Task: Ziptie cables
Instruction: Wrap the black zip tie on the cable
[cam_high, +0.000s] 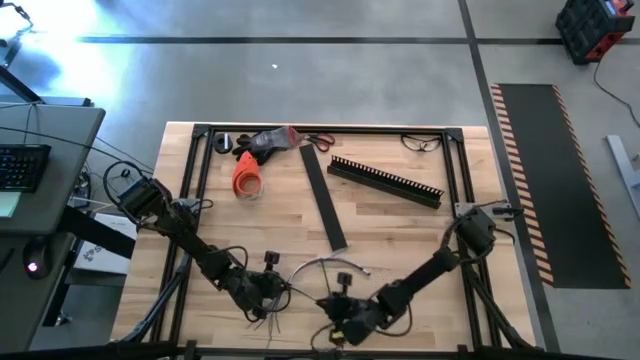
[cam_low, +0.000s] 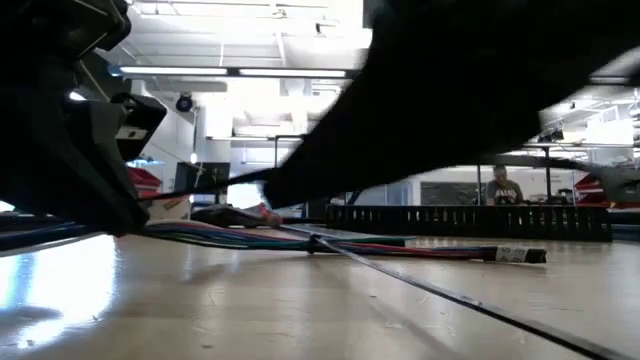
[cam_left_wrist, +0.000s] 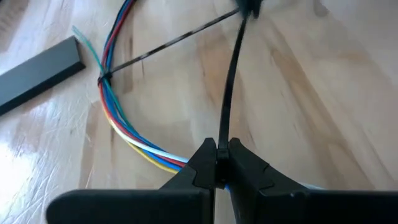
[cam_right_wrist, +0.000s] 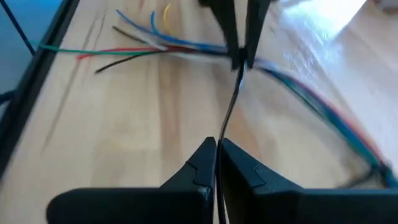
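The cables (cam_left_wrist: 118, 121), a bunch of thin coloured wires, lie in an arc on the wooden table near its front edge, their splayed ends (cam_right_wrist: 124, 43) loose. A black ziptie (cam_left_wrist: 102, 78) circles the bunch farther along, its tail slanting away. My left gripper (cam_left_wrist: 217, 163) is shut on a second black ziptie strap (cam_left_wrist: 227, 93) right at the bunch. My right gripper (cam_right_wrist: 216, 155) is shut on the same strap a short way off. In the high view the left gripper (cam_high: 268, 290) and right gripper (cam_high: 345, 318) stand close together at the front. My left gripper pinches the black strap (cam_left_wrist: 221, 140) between its two fingertips, just above the cables that pass under the fingers. The fingers slant down from the table's left. The strap runs straight from them to the other gripper. Whether the fingers also touch the wires cannot be told. My right gripper pinches the strap's free stretch (cam_right_wrist: 219, 138) between its two fingertips, slanting down from the table's right. The strap runs lengthwise out of the fingers, up to the left gripper's fingers (cam_right_wrist: 231, 37) at the bunch, clear of the table and nearly straight.
A flat black strip (cam_high: 325, 200) lies mid-table and a comb-toothed black channel (cam_high: 385, 182) behind it to the right. An orange tool (cam_high: 247, 172), scissors (cam_high: 318, 140) and glasses (cam_high: 422, 143) sit along the far edge. A black frame (cam_high: 455, 180) borders the table.
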